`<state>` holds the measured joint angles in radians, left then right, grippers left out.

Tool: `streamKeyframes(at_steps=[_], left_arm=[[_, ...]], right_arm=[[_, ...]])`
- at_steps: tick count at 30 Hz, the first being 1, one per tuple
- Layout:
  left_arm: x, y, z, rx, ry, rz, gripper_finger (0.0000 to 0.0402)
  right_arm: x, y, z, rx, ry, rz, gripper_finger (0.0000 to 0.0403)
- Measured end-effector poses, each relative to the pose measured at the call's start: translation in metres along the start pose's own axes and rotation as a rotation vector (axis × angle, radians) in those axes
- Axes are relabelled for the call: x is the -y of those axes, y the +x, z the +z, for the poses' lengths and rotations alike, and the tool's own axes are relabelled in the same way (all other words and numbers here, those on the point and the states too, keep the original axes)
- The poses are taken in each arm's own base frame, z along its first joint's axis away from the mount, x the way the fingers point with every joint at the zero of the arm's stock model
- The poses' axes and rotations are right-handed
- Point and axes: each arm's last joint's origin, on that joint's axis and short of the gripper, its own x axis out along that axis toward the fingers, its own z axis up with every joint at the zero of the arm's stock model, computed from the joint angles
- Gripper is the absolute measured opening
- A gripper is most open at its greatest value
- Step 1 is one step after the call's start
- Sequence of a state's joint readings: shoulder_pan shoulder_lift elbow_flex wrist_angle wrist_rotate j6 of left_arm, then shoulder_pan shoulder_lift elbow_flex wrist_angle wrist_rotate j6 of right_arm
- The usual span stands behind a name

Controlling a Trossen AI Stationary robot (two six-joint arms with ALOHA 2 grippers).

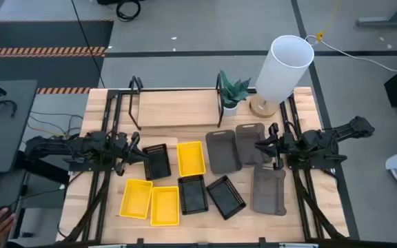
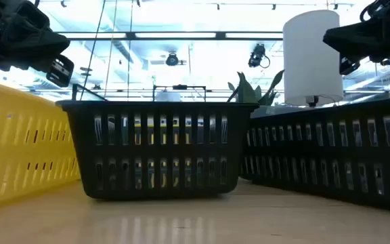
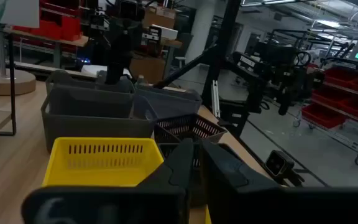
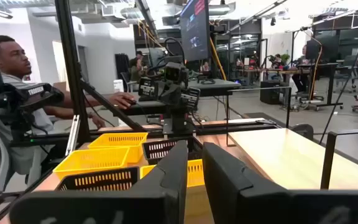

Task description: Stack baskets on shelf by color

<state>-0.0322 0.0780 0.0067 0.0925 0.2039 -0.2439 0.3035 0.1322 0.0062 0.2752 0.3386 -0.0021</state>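
Slotted plastic baskets (image 1: 191, 158), light-wood shelf (image 1: 178, 108)

The high view looks straight down on the whole bench (image 1: 302, 213). The low view sits at bench-top level, very near a black basket (image 2: 158, 149). Each wrist view looks across the bench toward the opposite arm; all views share the baskets.

In the low view, the yellow basket (image 2: 19, 146) is cut by the picture's left edge, and a black basket (image 2: 330, 152) by the right edge. The middle black basket (image 2: 158, 149) hides the shelf behind it. The lamp (image 2: 312, 57) loses its base behind the baskets.
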Motion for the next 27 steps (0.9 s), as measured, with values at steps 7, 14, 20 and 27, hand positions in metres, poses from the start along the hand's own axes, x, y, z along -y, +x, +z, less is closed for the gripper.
streamKeyframes(at_steps=[7, 14, 20, 27], left_arm=[[0.0, 0.0, 0.0, 0.0, 0.0, 0.0, 0.0026], [0.0, 0.0, 0.0001, 0.001, 0.0, 0.0, 0.0032], [0.0, 0.0, 0.0, 0.0, 0.0, 0.0, 0.0034], [0.0, 0.0, 0.0001, 0.0, 0.0, 0.0, 0.0029]], right_arm=[[0.0, 0.0, -0.0001, 0.0, 0.0, 0.0, 0.0057], [0.0, 0.0, -0.0001, 0.0, 0.0, 0.0, 0.0057], [0.0, 0.0, -0.0001, 0.0, 0.0, -0.001, 0.0057], [0.0, 0.0, -0.0001, 0.0, 0.0, 0.0, 0.0057]])
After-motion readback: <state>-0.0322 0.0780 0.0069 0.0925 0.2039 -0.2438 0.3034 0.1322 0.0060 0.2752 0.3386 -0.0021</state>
